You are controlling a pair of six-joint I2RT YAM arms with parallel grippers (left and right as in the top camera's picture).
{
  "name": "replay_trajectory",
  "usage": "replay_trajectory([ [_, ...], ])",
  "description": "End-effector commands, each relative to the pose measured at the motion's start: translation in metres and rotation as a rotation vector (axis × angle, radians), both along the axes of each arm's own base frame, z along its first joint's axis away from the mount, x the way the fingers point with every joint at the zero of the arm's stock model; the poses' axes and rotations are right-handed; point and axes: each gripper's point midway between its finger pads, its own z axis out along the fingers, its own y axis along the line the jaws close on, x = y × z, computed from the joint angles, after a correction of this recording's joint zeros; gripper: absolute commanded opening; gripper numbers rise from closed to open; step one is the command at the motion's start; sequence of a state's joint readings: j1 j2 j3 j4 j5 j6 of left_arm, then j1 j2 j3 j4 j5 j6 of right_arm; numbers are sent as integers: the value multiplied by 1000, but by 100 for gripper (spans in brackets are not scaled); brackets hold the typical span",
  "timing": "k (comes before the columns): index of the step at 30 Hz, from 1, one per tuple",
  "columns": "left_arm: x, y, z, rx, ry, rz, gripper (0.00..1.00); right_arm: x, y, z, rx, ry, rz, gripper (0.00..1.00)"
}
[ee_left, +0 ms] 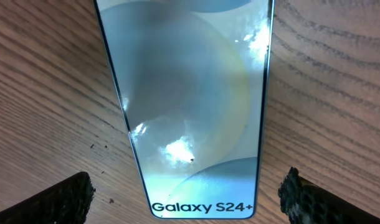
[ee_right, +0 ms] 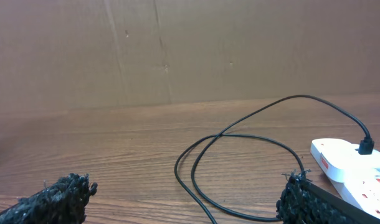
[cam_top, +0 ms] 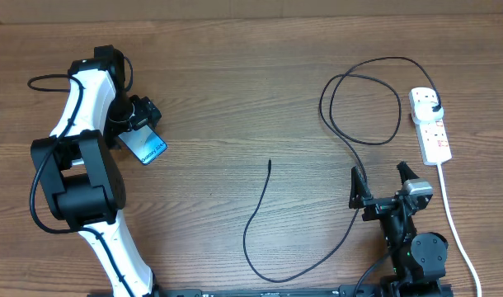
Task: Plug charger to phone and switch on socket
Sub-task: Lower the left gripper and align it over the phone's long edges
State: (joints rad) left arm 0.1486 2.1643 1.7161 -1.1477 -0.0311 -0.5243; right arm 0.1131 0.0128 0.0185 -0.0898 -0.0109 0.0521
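Both sets are gaping empty: your left fingers (ee_left: pixel 59 199) are straddling the phone (ee_left: pixel 193 106), "Galaxy S24+" reading only on wrist cam; right fingers (ee_right: pixel 53 199) are hovering high.

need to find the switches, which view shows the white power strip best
Overhead: the whole white oblong power strip shows, black plug at one end. Right wrist catches only part at the frame edge; left wrist shows none of it.
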Motion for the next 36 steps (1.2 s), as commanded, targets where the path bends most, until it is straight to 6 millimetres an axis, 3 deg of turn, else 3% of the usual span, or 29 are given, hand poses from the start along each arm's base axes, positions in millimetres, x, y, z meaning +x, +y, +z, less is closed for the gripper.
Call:
replay_trajectory([
  [1,6,3,-2,6,-8,-6,100,0,-1,-2,-4,-4,-5,100],
  [13,7,-6,-3,-55,-17,12,100,0,-1,-2,-4,-4,-6,100],
  [27,2,12,-3,-67,-11,89,100,0,-1,-2,-4,-4,-5,100],
  [36,9,15,-4,-51,-38,104,100,0,-1,-2,-4,-4,-5,100],
])
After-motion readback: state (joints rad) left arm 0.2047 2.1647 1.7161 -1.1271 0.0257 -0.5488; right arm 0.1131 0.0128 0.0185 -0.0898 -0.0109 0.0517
